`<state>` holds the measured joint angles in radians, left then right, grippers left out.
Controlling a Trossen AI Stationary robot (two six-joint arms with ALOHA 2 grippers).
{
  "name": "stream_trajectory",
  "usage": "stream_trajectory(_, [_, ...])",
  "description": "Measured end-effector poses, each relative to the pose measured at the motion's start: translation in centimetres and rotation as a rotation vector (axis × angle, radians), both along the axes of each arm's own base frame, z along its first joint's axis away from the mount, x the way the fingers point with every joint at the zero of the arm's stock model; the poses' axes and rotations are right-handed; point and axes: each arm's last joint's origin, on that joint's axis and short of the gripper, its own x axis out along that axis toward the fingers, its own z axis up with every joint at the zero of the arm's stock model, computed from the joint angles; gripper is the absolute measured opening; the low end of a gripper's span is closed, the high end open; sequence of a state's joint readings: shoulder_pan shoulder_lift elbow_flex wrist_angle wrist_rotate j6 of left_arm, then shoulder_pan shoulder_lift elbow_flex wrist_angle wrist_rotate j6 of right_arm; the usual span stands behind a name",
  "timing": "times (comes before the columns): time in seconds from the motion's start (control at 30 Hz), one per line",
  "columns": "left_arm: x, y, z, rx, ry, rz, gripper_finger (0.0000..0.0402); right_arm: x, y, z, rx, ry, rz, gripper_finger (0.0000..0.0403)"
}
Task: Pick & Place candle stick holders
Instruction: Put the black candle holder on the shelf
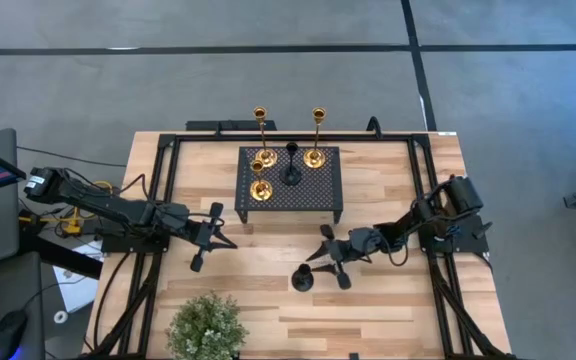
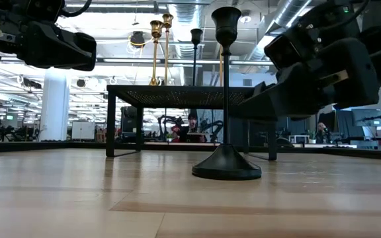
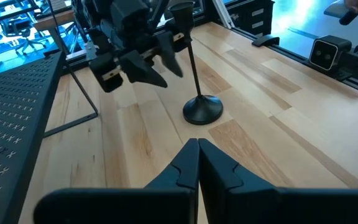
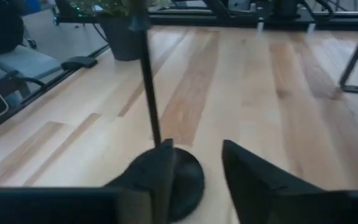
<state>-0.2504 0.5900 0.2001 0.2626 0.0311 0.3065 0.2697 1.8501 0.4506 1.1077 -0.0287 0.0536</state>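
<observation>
A: From above?
B: The right gripper (image 1: 330,266) sits beside a black candle holder (image 1: 302,279) standing on the table (image 1: 388,310); four others sit on the perforated stand (image 1: 323,190).
A: Wrist views?
B: Right fingers (image 4: 247,180) parted, stem free; left gripper (image 3: 197,163) clenched, empty.

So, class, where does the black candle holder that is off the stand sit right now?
In the high view the black candle holder stands upright on the bare table, in front of the perforated stand, just beside the open right gripper.
</observation>
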Motion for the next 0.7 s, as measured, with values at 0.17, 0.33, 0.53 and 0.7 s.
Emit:
stream_trajectory(0.17, [0.0, 0.0, 0.0, -0.003, 0.001, 0.001, 0.0004, 0.6, 0.7, 0.1, 0.003, -0.008, 0.02, 0.0196])
stream_trajectory(0.33, [0.0, 0.0, 0.0, -0.007, 0.002, 0.001, 0.0004, 1.1, 1.5, 0.5, 0.035, -0.01, 0.052, 0.0221])
stream_trajectory(0.53, [0.0, 0.0, 0.0, -0.007, 0.002, 0.001, 0.0004, 1.7, 2.3, 1.1, 0.045, -0.026, 0.069, 0.0196])
stream_trajectory(0.7, [0.0, 0.0, 0.0, -0.007, 0.002, 0.001, 0.0004, 2.3, 2.8, 1.5, 0.047, -0.035, 0.081, 0.016])
